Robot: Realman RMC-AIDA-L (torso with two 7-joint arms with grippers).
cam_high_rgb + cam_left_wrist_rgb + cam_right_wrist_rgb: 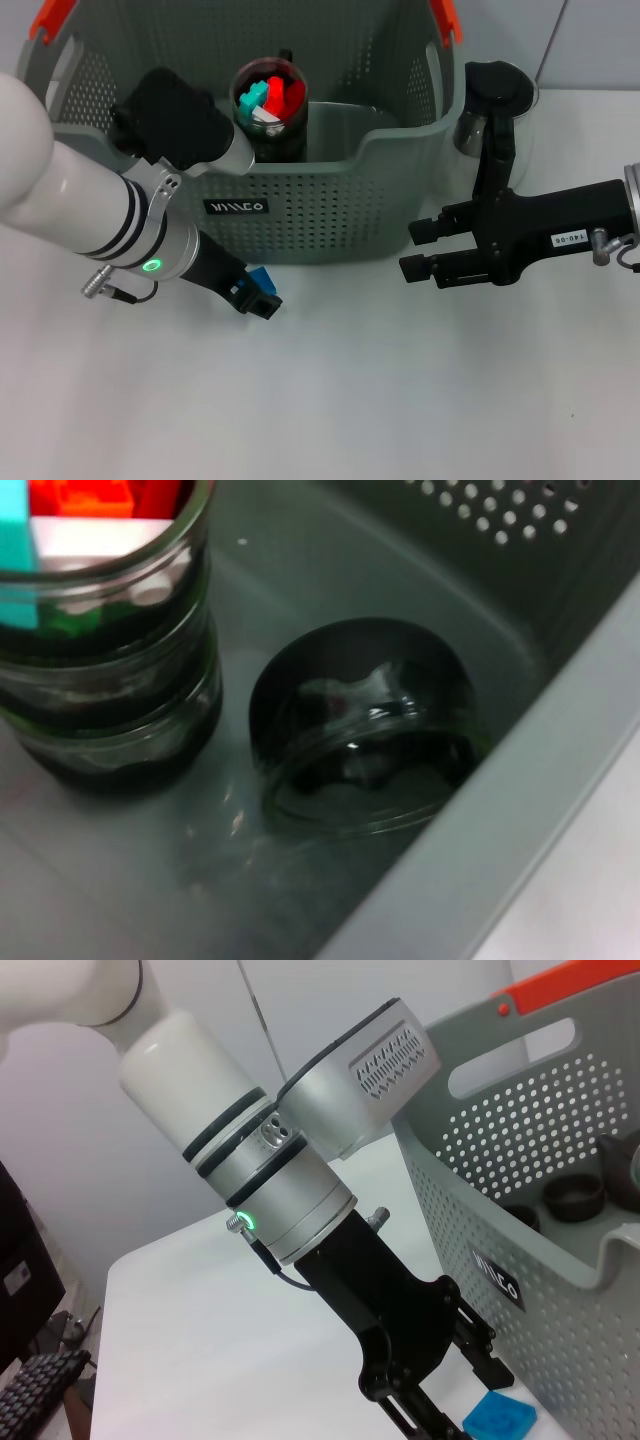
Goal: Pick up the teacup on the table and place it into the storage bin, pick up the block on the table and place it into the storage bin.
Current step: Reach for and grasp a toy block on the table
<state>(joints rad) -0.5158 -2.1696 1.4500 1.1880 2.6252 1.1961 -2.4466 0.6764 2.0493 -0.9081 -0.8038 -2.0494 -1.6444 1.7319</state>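
Grey and full of holes, the bin (330, 215) sits on the white table (330, 400); the left wrist view looks down inside it and shows a dark glass teacup (365, 730) lying on its side beside a jar (100, 630) of bright bits, which the head view mostly hides behind the front wall. The head view and the right wrist view show the blue block (262, 287) on the table in front of the bin, with the left gripper (255, 298) down at it, its fingers on either side of the block. The right gripper (420, 250) hangs just right of the bin with its fingers apart, holding nothing.
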